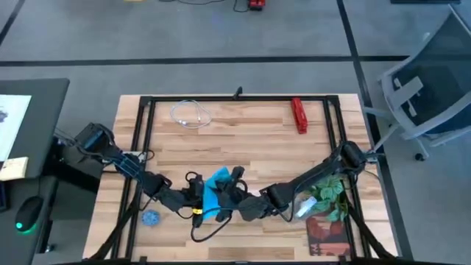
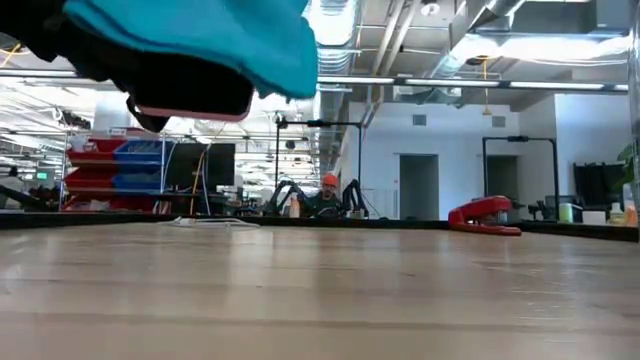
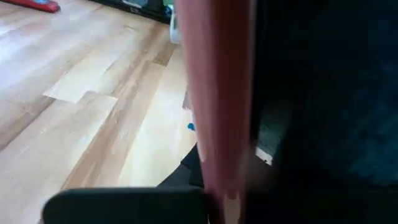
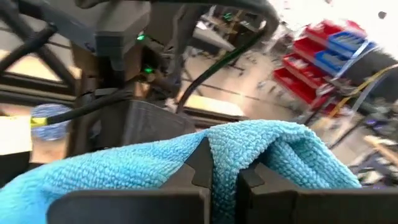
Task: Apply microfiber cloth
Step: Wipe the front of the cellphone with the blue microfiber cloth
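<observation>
The bright sky-blue microfiber cloth is pinched in the right gripper jaws, above the worktop's near edge, for wiping; left gripper jaws' state cannot be told.

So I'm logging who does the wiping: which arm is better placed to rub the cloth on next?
The right. Its gripper is shut on the microfiber cloth, which is raised off the table. The left gripper meets it there, apparently holding a pink-edged flat object.
</observation>
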`<act>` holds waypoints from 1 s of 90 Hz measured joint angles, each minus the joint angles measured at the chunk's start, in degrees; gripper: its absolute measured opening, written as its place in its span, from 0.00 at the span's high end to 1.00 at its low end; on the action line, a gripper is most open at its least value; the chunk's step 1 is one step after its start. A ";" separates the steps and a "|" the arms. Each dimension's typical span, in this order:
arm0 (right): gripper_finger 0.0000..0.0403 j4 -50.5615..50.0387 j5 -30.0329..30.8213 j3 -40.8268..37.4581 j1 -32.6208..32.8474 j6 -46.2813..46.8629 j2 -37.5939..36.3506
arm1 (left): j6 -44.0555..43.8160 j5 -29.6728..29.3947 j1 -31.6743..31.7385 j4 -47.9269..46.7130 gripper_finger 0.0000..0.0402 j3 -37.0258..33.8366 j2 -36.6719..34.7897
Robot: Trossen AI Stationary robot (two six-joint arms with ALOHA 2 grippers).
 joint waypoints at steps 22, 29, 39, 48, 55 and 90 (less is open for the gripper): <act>1.00 -6.37 -1.32 0.09 0.81 1.84 -0.11 | 0.04 0.11 0.00 -0.30 0.99 -0.10 0.12; 1.00 -4.39 0.81 -0.01 1.64 -3.61 0.03 | -0.31 -0.01 0.00 -0.82 0.99 -0.10 0.10; 1.00 1.21 10.34 -0.45 3.83 -14.58 0.58 | -2.58 -0.90 0.01 -2.30 0.99 0.10 -0.08; 1.00 6.98 14.50 -0.50 5.75 -24.28 0.61 | -5.29 -1.36 0.53 -3.17 0.99 0.36 -0.36; 1.00 9.15 14.46 -0.47 7.28 -27.98 0.22 | -6.78 -1.36 0.81 -4.59 0.99 0.30 -0.30; 1.00 -2.94 7.52 -0.37 7.44 -12.67 0.48 | -4.50 1.70 0.98 3.27 0.99 0.20 -0.23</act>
